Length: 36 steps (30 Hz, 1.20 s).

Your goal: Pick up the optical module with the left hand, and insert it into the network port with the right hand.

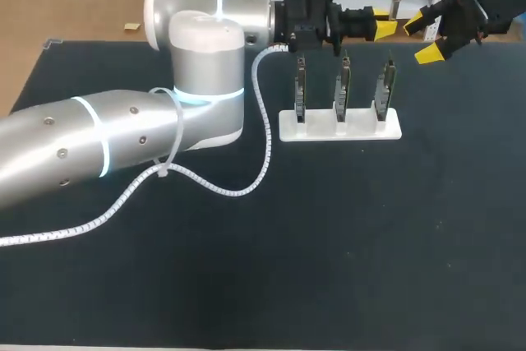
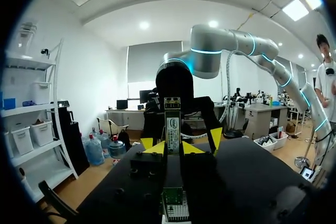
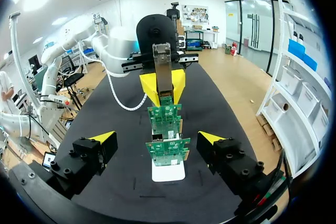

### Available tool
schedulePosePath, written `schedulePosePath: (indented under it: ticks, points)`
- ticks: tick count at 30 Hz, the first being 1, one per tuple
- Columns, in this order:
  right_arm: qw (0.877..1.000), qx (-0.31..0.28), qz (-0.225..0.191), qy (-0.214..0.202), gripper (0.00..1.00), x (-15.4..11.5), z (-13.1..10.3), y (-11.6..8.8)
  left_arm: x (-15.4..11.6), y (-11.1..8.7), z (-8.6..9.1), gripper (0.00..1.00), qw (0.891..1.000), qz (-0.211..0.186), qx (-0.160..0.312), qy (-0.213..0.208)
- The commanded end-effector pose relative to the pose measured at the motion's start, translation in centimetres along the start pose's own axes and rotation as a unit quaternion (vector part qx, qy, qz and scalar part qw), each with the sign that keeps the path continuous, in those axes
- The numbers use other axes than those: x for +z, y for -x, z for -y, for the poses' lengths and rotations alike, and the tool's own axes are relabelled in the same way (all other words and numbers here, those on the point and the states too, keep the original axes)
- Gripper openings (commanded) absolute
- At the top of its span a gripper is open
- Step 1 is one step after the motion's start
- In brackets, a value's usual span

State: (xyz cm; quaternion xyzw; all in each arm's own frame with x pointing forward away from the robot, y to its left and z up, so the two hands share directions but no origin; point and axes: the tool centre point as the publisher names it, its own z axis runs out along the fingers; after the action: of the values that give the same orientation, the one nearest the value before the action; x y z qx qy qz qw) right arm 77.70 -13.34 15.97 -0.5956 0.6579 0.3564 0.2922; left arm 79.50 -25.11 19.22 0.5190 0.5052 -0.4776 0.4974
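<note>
Boards [image 1: 341,88] on white stand [image 1: 339,126] near left claw [image 1: 381,27] pinching optical module [image 2: 172,124]; right claw [image 1: 422,40] spread.

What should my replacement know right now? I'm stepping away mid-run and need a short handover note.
Left end effector: shut on the optical module, held in the air beyond the white stand.
Right end effector: open, empty, facing the left one.
Three circuit boards stand upright in that stand, on the table.
Done: pickup. Left: hand the module to the right end effector, then insert it into the network port, which I cannot make out here.
</note>
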Motion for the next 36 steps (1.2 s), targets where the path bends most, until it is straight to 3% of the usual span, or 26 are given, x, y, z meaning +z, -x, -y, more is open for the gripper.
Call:
schedulePosePath:
  ticks: [1,36]
  points:
    - [1.000,0.000,0.000,-0.002,1.00,0.0,-0.2,0.0,0.1,-0.4,-0.1,0.00,1.000,0.006,0.001,0.002]
    - [1.000,0.000,0.000,-0.002,1.00,0.0,-0.2,0.0,0.2,-1.1,2.0,0.00,1.000,0.009,-0.008,0.020]
